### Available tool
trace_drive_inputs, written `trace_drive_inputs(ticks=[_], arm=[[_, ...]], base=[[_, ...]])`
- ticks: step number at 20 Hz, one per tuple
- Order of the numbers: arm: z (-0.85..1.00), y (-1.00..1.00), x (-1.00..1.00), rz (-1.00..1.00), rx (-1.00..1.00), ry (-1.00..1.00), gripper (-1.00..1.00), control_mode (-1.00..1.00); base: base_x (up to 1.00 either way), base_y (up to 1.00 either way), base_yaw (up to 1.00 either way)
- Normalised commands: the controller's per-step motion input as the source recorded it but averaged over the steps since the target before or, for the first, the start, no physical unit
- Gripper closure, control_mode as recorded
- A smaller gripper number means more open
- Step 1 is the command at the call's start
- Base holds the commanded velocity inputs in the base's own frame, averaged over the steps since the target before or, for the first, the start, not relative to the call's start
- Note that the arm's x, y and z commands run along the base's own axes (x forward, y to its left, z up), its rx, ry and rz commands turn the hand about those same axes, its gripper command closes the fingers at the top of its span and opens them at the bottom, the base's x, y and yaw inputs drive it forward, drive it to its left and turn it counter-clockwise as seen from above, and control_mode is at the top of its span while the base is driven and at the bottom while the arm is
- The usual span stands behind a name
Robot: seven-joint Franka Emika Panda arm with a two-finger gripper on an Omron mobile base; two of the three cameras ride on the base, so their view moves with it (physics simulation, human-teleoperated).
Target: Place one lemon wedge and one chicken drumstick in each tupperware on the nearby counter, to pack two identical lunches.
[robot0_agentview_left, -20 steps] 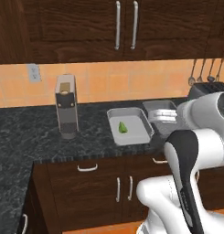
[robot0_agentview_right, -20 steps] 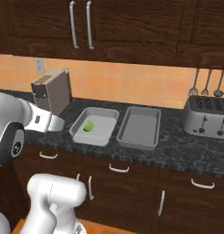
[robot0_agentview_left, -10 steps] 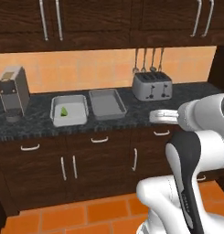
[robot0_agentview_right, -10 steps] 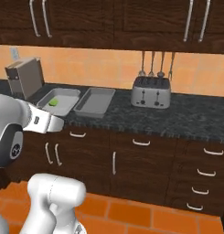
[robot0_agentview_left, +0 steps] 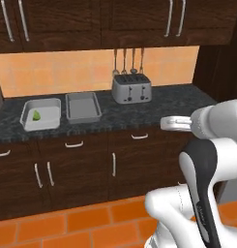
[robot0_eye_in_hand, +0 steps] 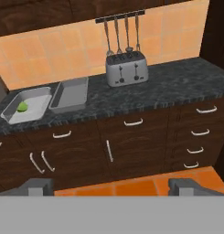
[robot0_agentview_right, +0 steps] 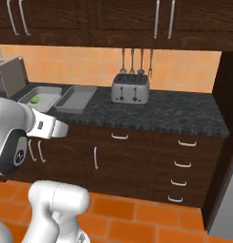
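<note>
On the dark speckled counter (robot0_agentview_left: 154,109), toward its left end, two light-grey tupperware trays lie side by side, close together with only a narrow strip of stone between them. The left tray (robot0_agentview_left: 48,118) holds a small green lemon wedge (robot0_agentview_left: 36,115) lying near its left side; the right tray (robot0_agentview_left: 83,116) shows just its bare floor. From the right base view the same pair sits at the far left of the worktop, the tray with the wedge (robot0_agentview_right: 49,98) to the left of the bare one (robot0_agentview_right: 75,100), and the wedge (robot0_agentview_right: 35,99) is a small green spot. The hand view looks down on them too: wedge (robot0_eye_in_hand: 23,107) in the left tray (robot0_eye_in_hand: 38,106), the second tray (robot0_eye_in_hand: 70,93) beside it.

Further right, well apart from the trays, a silver toaster (robot0_agentview_left: 132,88) stands against the orange tiled wall, with a row of utensils (robot0_agentview_left: 127,60) hanging above it. Dark wood cabinets (robot0_agentview_left: 86,164) with silver handles run below the counter, and more hang above it. The floor is orange brick tile (robot0_agentview_left: 91,223).

The gripper (robot0_eye_in_hand: 111,186) hangs out in front of the cabinets, away from the counter, with its two dark fingertips (robot0_eye_in_hand: 36,185) spread wide apart and nothing between them. It touches nothing.
</note>
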Motion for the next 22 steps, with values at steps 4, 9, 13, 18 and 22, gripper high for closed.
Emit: trace_drive_inputs(ticks=[4, 9, 13, 18, 22], arm=[[0.0, 0.0, 0.0, 0.0, 0.0, 0.0, -1.0, 1.0], [0.0, 0.0, 0.0, 0.0, 0.0, 0.0, -1.0, 1.0], [0.0, 0.0, 0.0, 0.0, 0.0, 0.0, -1.0, 1.0], [0.0, 0.0, 0.0, 0.0, 0.0, 0.0, -1.0, 1.0], [0.0, 0.0, 0.0, 0.0, 0.0, 0.0, -1.0, 1.0]], base=[[0.49, -0.84, -0.02], [0.84, -0.31, 0.01], [-0.06, -1.0, -0.09], [-0.06, -1.0, -0.11], [-0.42, -1.0, -0.06]])
